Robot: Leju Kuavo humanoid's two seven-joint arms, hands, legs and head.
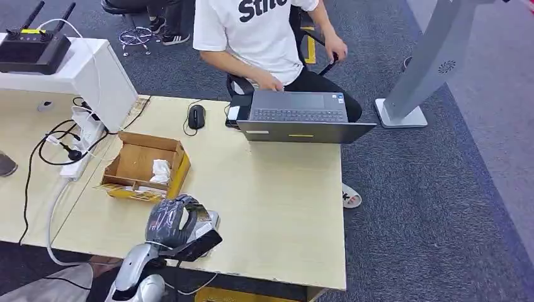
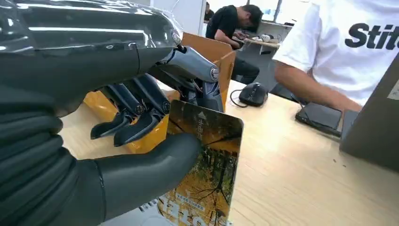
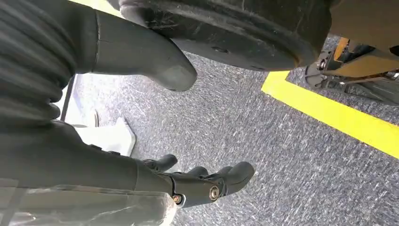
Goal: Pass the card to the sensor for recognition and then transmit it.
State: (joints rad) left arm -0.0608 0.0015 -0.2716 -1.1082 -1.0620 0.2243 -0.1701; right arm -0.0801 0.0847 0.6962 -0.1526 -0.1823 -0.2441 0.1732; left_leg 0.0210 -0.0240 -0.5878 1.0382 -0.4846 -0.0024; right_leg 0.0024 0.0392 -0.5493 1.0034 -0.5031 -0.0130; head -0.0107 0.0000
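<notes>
Left wrist view: left hand (image 2: 141, 117) thumb hides card (image 2: 207, 174) edge.

A pale wooden table (image 1: 277, 207) carries an open cardboard box (image 1: 146, 165) near its left side, a black mouse (image 1: 196, 116) at the far edge, and a grey laptop (image 1: 297, 116) beside it. A white power strip (image 1: 80, 141) with black cables lies on the adjoining tabletop at left.
</notes>
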